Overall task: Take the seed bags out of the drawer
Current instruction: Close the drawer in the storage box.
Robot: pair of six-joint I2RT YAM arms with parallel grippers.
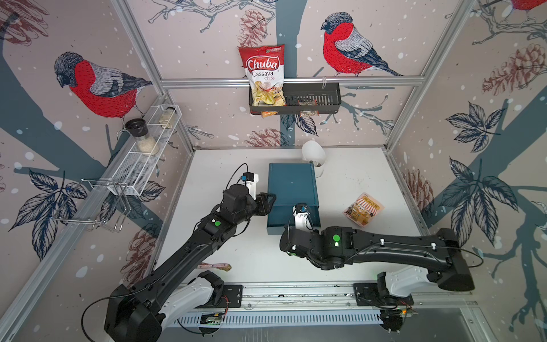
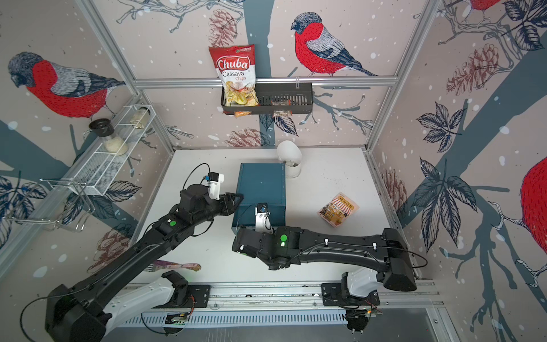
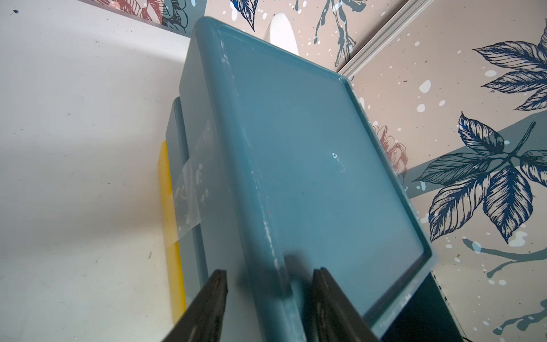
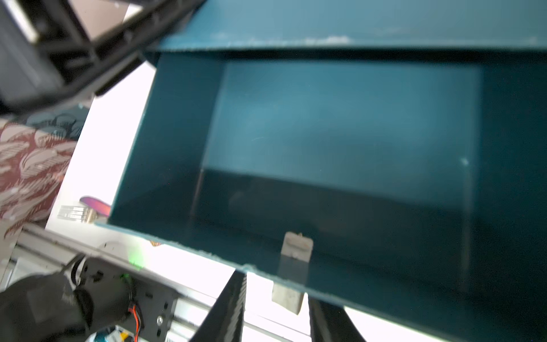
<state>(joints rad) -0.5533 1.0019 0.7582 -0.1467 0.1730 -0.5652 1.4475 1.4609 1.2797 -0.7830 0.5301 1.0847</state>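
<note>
Seed bag (image 1: 363,209) on table (image 1: 355,180); left hand (image 3: 268,277) and right hand (image 4: 276,291) half-open, empty, by drawer (image 4: 165,148)

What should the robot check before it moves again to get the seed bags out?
1. Left gripper bracing the teal box: jaws straddle its top rim; whether clamped, cannot tell.
2. Right gripper lined up on the drawer tab: ok, the tab sits between open jaws.
3. Drawer open: ok.
4. Bags left inside: none seen, but blurry; cannot tell.
5. Orange seed bag out on the table: ok.
6. Purple cutlery on the table too: ok.
</note>
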